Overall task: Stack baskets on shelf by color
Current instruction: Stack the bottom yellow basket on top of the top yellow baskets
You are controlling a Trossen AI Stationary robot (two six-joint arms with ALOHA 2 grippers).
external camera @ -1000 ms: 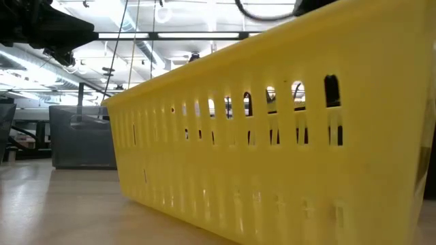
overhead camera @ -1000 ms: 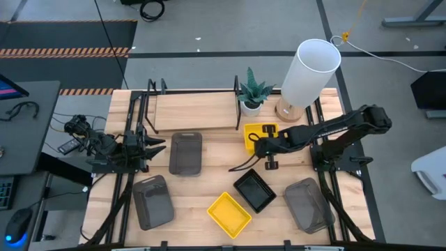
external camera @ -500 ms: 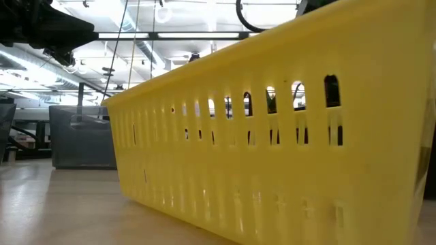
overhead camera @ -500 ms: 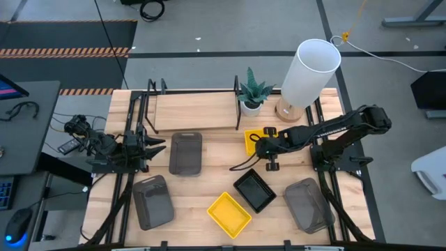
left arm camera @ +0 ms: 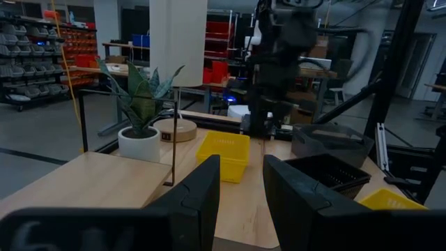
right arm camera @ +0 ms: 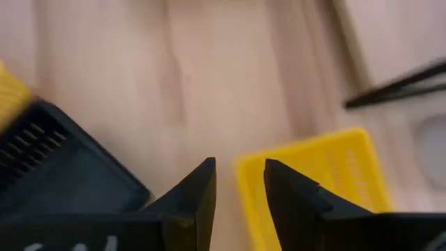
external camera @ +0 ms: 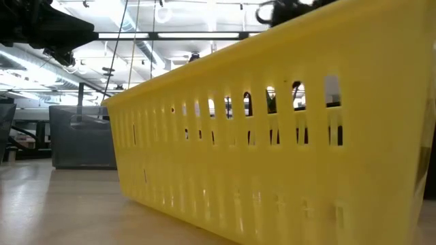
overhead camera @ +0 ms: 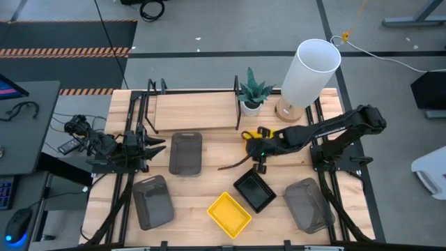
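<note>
1. Near the worktop's far right, just beside the plant pot [overhead camera: 251, 107], a yellow basket [left arm camera: 223, 155] rests on the wood, short of the shelf [overhead camera: 194, 109].
2. Right gripper [overhead camera: 256, 144] hovers over it, jaws parted and empty, apparently after a release.
3. Left gripper [overhead camera: 155, 146] waits at the left edge, jaws part-open, holding nothing.

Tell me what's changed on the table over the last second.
The right gripper opened, let go of the yellow basket beside the plant and shifted left over it. The left gripper, shelf and other baskets stayed put.
</note>
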